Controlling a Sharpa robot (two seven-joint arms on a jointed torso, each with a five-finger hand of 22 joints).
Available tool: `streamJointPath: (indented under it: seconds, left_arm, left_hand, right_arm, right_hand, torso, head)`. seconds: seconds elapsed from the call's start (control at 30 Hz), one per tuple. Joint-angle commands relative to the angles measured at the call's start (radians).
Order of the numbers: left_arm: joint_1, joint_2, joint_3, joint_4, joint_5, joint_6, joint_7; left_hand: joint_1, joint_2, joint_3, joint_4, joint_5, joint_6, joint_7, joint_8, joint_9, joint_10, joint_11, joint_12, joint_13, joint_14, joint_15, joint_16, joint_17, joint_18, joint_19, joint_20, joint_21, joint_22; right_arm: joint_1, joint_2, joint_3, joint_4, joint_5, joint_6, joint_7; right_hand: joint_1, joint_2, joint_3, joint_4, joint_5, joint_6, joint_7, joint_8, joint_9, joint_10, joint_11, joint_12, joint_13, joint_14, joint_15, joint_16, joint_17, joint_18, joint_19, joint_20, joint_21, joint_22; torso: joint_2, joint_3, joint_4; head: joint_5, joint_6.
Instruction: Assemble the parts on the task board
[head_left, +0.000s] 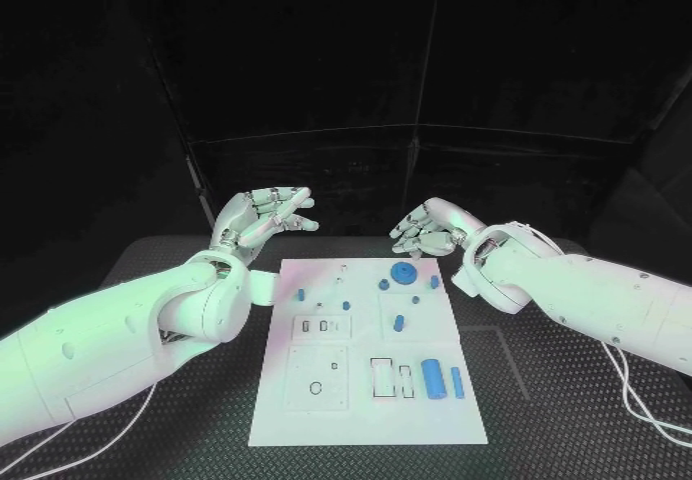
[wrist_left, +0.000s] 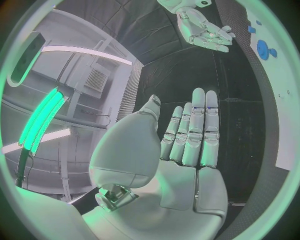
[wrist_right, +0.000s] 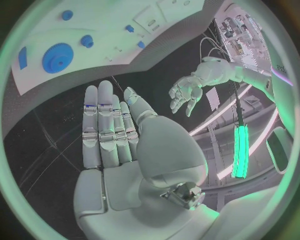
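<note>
Hands up and empty, that's how we see it: our left hand (head_left: 265, 216) and right hand (head_left: 428, 230) both hover beyond the far end of the task board (head_left: 368, 420), fingers spread, holding nothing. Just below the right hand sits the big blue gear (head_left: 405, 271), with small blue parts (head_left: 398, 322) scattered nearer us. We reckon both hands are on the move and the board reads unobstructed; picking hasn't begun, and the gear looks closest for the right hand.
</note>
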Motion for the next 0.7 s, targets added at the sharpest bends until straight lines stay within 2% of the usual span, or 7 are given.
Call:
streamJointPath:
  seconds: [0.03,0.13,0.3,0.33,0.4,0.5,0.7]
  left_arm:
    - [-0.001,-0.015,0.001,0.033,-0.029,0.047,-0.004]
    - [-0.005,-0.029,0.001,0.057,-0.03,0.055,-0.008]
    - [-0.012,-0.041,0.001,0.085,-0.031,0.065,-0.012]
    - [-0.013,-0.042,0.001,0.089,-0.031,0.067,-0.014]
    - [-0.015,-0.043,0.001,0.092,-0.031,0.071,-0.016]
    - [-0.016,-0.046,0.001,0.096,-0.031,0.073,-0.017]
    - [-0.02,-0.054,0.001,0.104,-0.031,0.077,-0.021]
  left_hand:
    - [0.012,0.005,-0.009,-0.001,0.004,0.008,0.0,-0.009,-0.004,0.01,-0.001,-0.011,-0.003,0.008,-0.004,0.008,0.011,0.012,0.019,-0.007,0.013,0.006]
    - [0.014,0.008,-0.014,-0.004,0.004,0.01,-0.001,-0.014,-0.007,0.013,-0.002,-0.016,-0.005,0.004,-0.004,0.008,0.016,0.011,0.026,-0.009,0.018,0.009]
    - [0.013,0.009,-0.018,-0.005,0.004,0.011,0.0,-0.018,-0.009,0.014,-0.001,-0.021,-0.007,0.0,-0.004,0.008,0.02,0.01,0.028,-0.01,0.021,0.011]
    - [0.013,0.01,-0.019,-0.005,0.004,0.011,0.0,-0.019,-0.01,0.014,-0.001,-0.023,-0.007,-0.002,-0.003,0.007,0.021,0.01,0.029,-0.01,0.022,0.011]
    - [0.013,0.011,-0.021,-0.005,0.004,0.011,0.001,-0.021,-0.011,0.015,-0.001,-0.025,-0.008,-0.005,-0.003,0.007,0.023,0.01,0.03,-0.01,0.023,0.012]
    - [0.013,0.013,-0.024,-0.007,0.004,0.013,0.001,-0.024,-0.013,0.016,0.0,-0.029,-0.009,-0.008,-0.003,0.007,0.027,0.01,0.036,-0.011,0.028,0.015]
    - [0.014,0.017,-0.03,-0.009,0.004,0.017,0.001,-0.03,-0.016,0.02,-0.001,-0.036,-0.01,-0.01,-0.004,0.009,0.035,0.01,0.047,-0.013,0.038,0.02]
  right_arm:
    - [0.006,0.004,0.001,0.02,-0.272,0.105,-0.171]
    - [0.008,0.008,0.001,0.037,-0.35,0.132,-0.209]
    - [0.009,0.017,0.001,0.056,-0.444,0.167,-0.247]
    - [0.009,0.021,0.001,0.058,-0.467,0.177,-0.257]
    - [0.009,0.025,0.001,0.059,-0.488,0.194,-0.266]
    - [0.009,0.028,0.001,0.059,-0.501,0.206,-0.274]
    - [0.01,0.034,0.001,0.058,-0.524,0.208,-0.281]
  right_hand:
    - [-0.021,-0.01,-0.003,-0.003,-0.004,0.011,-0.006,-0.014,-0.003,0.027,-0.012,-0.014,0.0,0.052,-0.012,0.112,0.065,0.004,0.036,-0.02,0.056,0.03]
    - [-0.036,-0.018,0.003,-0.002,-0.006,0.012,-0.015,-0.027,-0.002,0.043,-0.018,-0.027,0.002,0.052,-0.019,0.234,0.137,0.003,0.052,-0.028,0.106,0.058]
    - [-0.05,-0.036,0.006,0.0,-0.005,0.003,-0.019,-0.038,-0.003,0.02,-0.016,-0.051,0.002,0.046,-0.02,0.338,0.203,0.002,0.062,-0.031,0.155,0.087]
    - [-0.054,-0.041,0.008,0.001,-0.004,-0.003,-0.02,-0.039,-0.003,0.009,-0.016,-0.054,0.002,0.047,-0.021,0.401,0.27,0.002,0.062,-0.032,0.171,0.097]
    - [-0.058,-0.048,0.014,0.004,-0.004,-0.011,-0.021,-0.038,-0.002,-0.002,-0.019,-0.053,0.004,0.043,-0.023,0.487,0.361,0.003,0.061,-0.032,0.197,0.114]
    - [-0.063,-0.05,0.019,0.009,-0.005,-0.02,-0.026,-0.039,-0.002,-0.006,-0.02,-0.053,0.005,0.045,-0.027,0.564,0.447,0.002,0.059,-0.032,0.218,0.127]
    - [-0.064,-0.056,0.037,0.017,-0.003,-0.031,-0.028,-0.038,-0.002,-0.008,-0.022,-0.052,0.008,0.038,-0.029,0.683,0.575,0.003,0.048,-0.032,0.264,0.157]
  torso:
    - [0.035,-0.0052,0.0012]
    - [0.05,-0.0053,0.001]
    - [0.072,-0.0069,0.0014]
    - [0.076,-0.0065,0.0019]
    - [0.081,-0.0068,0.003]
    - [0.087,-0.0068,0.0032]
    - [0.097,-0.0063,0.0037]
  head:
    - [0.002,0.004]
    - [-0.001,0.007]
    - [-0.005,0.012]
    - [-0.005,0.012]
    - [-0.007,0.012]
    - [-0.007,0.015]
    - [-0.009,0.022]
